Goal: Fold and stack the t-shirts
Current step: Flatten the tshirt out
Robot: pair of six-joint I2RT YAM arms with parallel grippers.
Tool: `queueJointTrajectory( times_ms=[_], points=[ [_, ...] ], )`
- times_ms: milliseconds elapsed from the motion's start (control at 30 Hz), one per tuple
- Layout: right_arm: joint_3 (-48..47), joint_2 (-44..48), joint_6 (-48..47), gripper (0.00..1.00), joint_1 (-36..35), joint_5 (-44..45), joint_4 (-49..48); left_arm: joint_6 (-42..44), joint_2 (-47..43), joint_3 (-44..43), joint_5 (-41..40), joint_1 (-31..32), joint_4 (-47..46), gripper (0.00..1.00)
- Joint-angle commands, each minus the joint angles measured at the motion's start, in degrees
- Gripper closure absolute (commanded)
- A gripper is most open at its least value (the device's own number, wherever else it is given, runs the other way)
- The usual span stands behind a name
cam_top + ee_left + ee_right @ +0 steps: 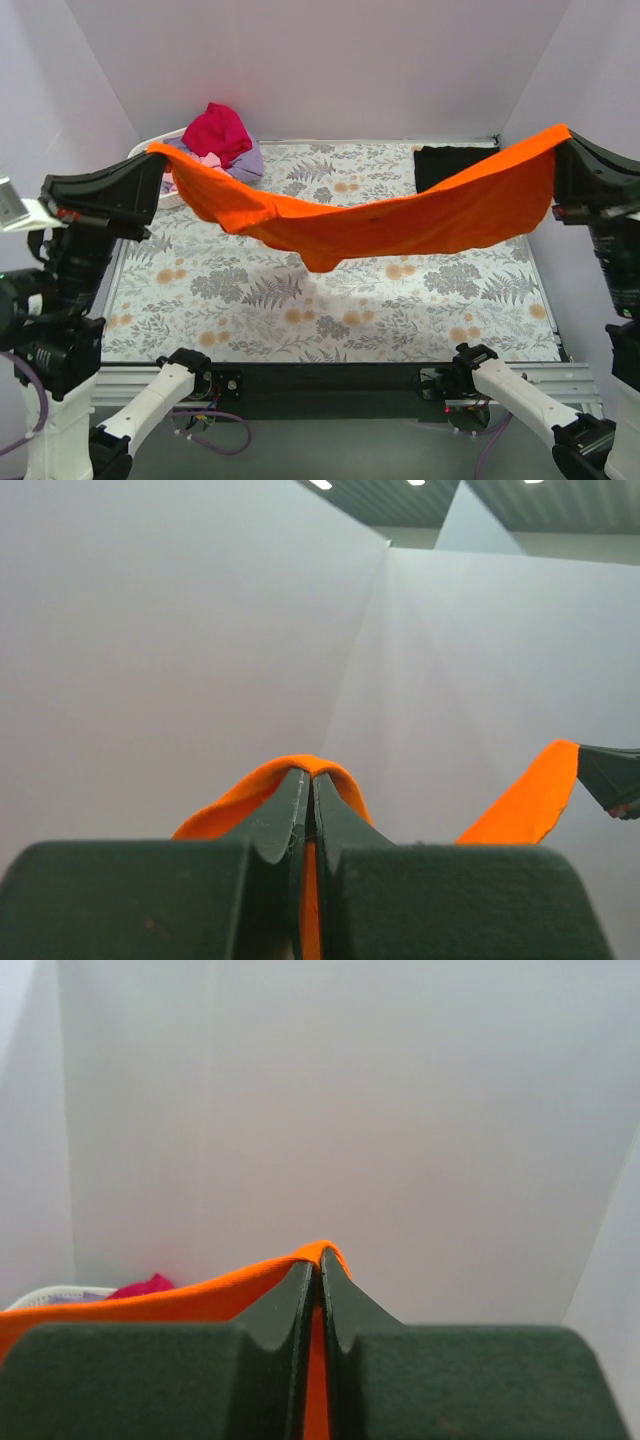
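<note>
1. Orange t-shirt (400, 225) hangs slung between the two pairs of jaws, one end pinched at each. Its middle sags well below both and looks clear of the counter (250, 300).
2. Left jaws: clamped tight on a ridge of the orange cloth, which bulges over the tips in the left wrist view. Right jaws: likewise closed on the far end, with cloth draped over the tips.
3. We judge the high, spread hold lets the shirt's own weight pull it open, so it can be laid flat before a first fold.
4. The lowest lobe hangs nearer the left jaws than the right. We suspect the pinch points are not matching corners, so it could land crooked.
5. Black t-shirt (445, 162) lies flat on the counter, below and just inboard of the right jaws. It looks folded, so it is probably the base of the stack.
6. Behind and below the left jaws, the white basket (160, 140) holds a heap: magenta t-shirt (218, 130), pink t-shirt (208, 158), lavender t-shirt (248, 160). None of them is folded yet.
</note>
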State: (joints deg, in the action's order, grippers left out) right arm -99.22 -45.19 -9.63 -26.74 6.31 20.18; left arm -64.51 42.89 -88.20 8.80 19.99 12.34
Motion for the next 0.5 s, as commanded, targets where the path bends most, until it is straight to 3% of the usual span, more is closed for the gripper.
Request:
queueJointTrajectory(
  times_ms=[0,233,467],
  points=[
    [-3.52,0.45,-0.22,0.99,-0.06,-5.69,2.14,-1.84,-1.58,-2.15,4.29,-0.21,2.07,1.00],
    [-0.72,-0.07,-0.57,0.99,-0.06,-1.66,1.79,-2.90,-0.18,-0.49,5.00,-0.21,0.67,1.00],
    [8.24,-4.20,-1.88,0.99,-0.06,7.57,-3.74,-0.62,8.69,4.44,0.00,-0.21,-1.26,1.00]
  ],
)
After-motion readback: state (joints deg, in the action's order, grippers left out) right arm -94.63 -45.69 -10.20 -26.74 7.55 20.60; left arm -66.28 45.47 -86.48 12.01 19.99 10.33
